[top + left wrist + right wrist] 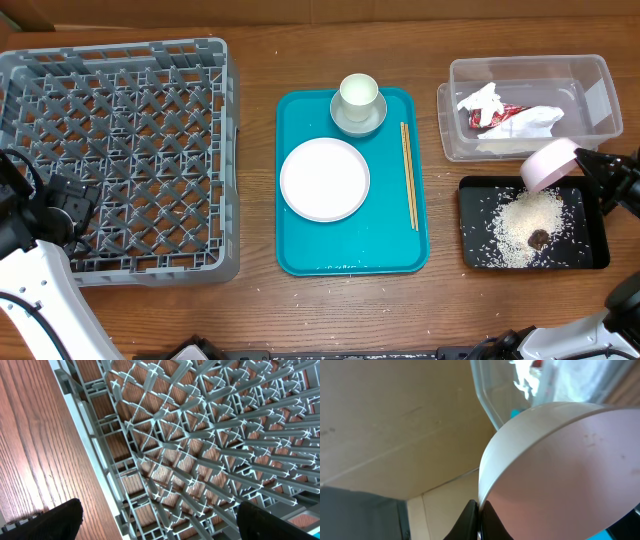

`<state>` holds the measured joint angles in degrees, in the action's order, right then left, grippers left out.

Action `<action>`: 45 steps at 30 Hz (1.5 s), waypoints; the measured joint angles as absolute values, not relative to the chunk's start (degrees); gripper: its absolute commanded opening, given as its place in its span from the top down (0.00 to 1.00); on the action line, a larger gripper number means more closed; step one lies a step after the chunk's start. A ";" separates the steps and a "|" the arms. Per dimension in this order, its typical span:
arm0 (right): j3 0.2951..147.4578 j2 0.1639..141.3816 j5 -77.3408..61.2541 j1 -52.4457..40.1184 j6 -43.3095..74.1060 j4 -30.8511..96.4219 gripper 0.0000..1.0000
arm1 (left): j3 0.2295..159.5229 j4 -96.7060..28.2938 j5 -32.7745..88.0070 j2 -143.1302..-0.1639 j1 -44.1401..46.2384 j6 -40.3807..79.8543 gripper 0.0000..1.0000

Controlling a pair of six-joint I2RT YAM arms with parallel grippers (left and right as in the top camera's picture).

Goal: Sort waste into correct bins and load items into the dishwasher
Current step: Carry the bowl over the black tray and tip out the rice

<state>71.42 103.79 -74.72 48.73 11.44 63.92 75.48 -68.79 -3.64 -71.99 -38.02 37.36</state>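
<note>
Rim of the pink bowl (548,164) sits pinched in the right gripper (588,160), tipped above the rice-strewn black tray (588,250); the dish rack (120,52) lies well off leftward, beneath the spread left gripper (62,205), the nearer arm.

Left arm (40,275) — white lower link, black wrist housing, thin black cable looped beside. Right arm (612,180) — black wrist, white link. Left fingertips (62,517) matte black.
</note>
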 measured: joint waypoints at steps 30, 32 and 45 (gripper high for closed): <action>71.42 103.90 -80.07 48.73 12.36 67.48 0.96 | 75.48 -68.79 -3.64 -71.99 -38.02 37.36 0.00; 71.40 103.92 -80.42 48.73 12.45 71.68 0.96 | 75.48 -68.79 -3.64 -71.99 -38.02 37.36 0.00; 71.40 104.22 -82.06 48.73 16.12 67.51 0.96 | 75.48 -68.79 -3.64 -71.99 -38.02 37.36 0.00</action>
